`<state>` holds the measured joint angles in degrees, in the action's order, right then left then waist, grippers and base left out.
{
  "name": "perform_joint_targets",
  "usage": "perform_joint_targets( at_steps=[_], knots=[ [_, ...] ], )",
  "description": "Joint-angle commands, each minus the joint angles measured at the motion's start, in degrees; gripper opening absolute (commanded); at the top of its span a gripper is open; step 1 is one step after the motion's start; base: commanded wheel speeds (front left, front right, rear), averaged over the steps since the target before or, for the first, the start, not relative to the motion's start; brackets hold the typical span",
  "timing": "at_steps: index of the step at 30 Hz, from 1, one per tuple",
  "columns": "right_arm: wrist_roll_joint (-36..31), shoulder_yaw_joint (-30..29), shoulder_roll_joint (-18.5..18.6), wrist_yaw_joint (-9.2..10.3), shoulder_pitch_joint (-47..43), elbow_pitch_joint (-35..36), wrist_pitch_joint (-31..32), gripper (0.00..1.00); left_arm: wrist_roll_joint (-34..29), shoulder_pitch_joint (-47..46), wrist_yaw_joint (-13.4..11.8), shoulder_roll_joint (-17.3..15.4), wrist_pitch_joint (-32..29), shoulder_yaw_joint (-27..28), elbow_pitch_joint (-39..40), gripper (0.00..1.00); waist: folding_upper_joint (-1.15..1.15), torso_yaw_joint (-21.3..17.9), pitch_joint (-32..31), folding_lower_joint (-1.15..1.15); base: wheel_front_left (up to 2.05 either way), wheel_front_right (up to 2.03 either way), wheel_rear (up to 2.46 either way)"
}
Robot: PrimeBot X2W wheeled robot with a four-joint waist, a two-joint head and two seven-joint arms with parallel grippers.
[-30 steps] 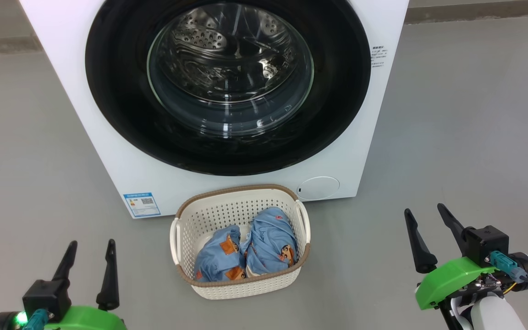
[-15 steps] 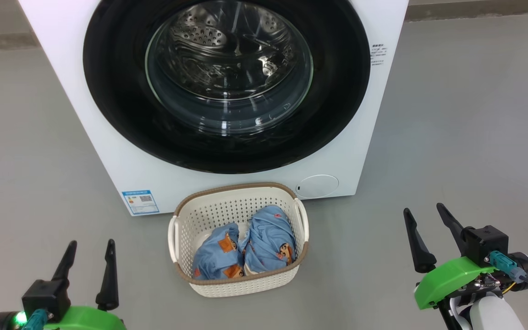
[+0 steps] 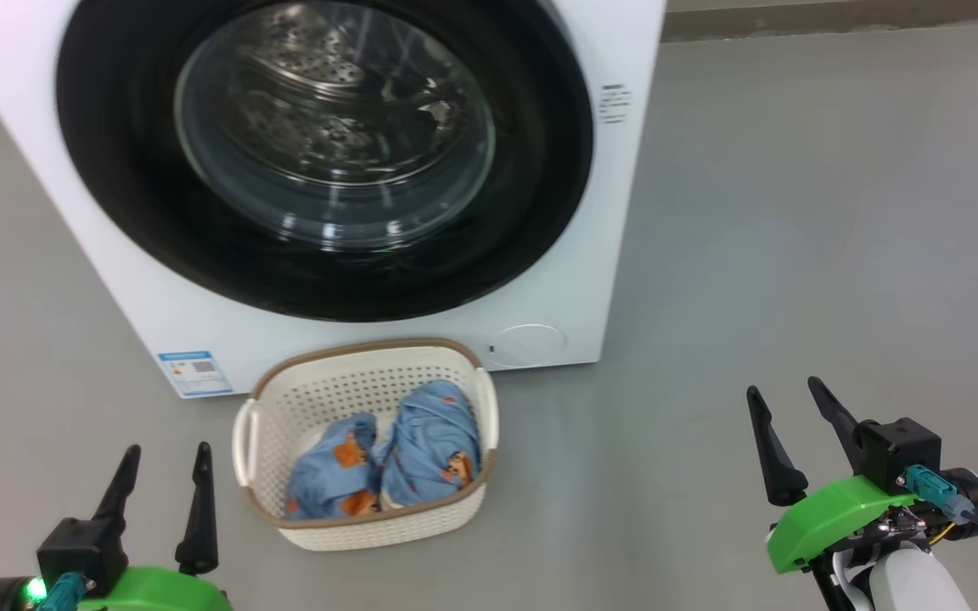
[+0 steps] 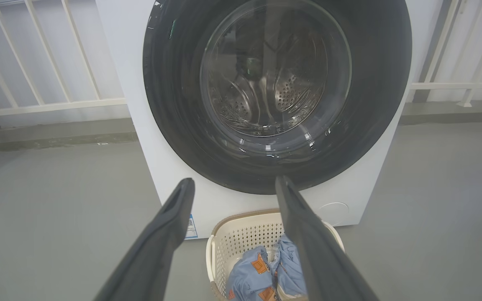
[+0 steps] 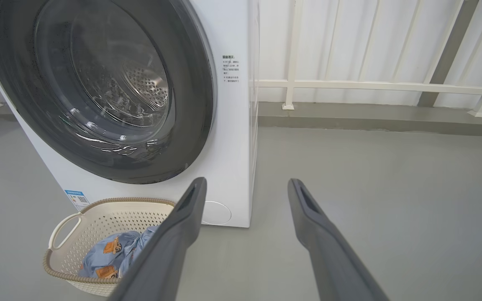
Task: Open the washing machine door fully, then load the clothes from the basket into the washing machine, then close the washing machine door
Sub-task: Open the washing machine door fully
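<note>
Across the upper left of the head frame you've got the big white front-loading washing machine (image 3: 540, 280), and its large round door with the glossy black rim and clear glass centre (image 3: 115, 212) sits closed, flush on the front. You can see the perforated steel drum (image 3: 319, 102) through the glass. At the machine's lower left corner there is a small blue sticker (image 3: 194, 372), and at its lower right a small round white flap (image 3: 527, 345). Lower centre-left of that frame, the small rectangular cream plastic basket with perforated sides and a brown rim (image 3: 387, 526) stands on the plain grey floor (image 3: 795, 212), just in front of the machine and below the door. The light blue fabric clothes with orange patches (image 3: 429, 441) lie bunched inside it. Your left gripper (image 3: 168, 450) is at the lower left of the frame, just left of the basket and not touching it. Its two dark fingers are spread, released, nothing between them. Your right gripper (image 3: 783, 388) is at the lower right, well apart from the basket, over bare floor, also released and empty. In the left wrist view the spread fingers point at the door's lower rim, with the basket at bottom centre. In the right wrist view the basket sits at lower left, with a white railing (image 5: 370, 85) across the upper right behind the machine.
</note>
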<state>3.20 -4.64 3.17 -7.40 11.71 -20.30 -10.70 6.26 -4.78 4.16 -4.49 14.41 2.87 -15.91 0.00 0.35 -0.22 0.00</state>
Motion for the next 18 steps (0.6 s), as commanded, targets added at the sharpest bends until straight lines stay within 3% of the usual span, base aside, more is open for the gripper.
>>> perform_joint_targets(
  at_steps=[1, 9, 18],
  knots=[
    [0.3, 1.2, 0.0, -0.09, 1.8, 1.2, -0.4, 1.0, -0.1, -2.4, 0.3, -0.7, 0.6, 2.2, 1.4, 1.0, 0.0, 0.0, 0.1, 0.0, 1.24, 1.2, -2.44],
    [1.0, 1.2, 0.0, -0.09, 1.9, 1.2, -0.7, 1.0, -0.2, -2.4, 0.5, -0.5, 0.6, 2.5, 2.6, 1.0, 0.0, -0.1, 0.8, 0.0, 0.87, 0.86, -1.73],
    [1.1, 1.2, 0.1, -0.09, 2.1, 1.4, -1.2, 1.0, -0.7, -1.6, 0.9, -0.1, 0.6, 2.4, 4.2, 1.0, 0.0, 0.0, 1.2, 0.0, 0.21, 0.21, -0.43]
  ],
)
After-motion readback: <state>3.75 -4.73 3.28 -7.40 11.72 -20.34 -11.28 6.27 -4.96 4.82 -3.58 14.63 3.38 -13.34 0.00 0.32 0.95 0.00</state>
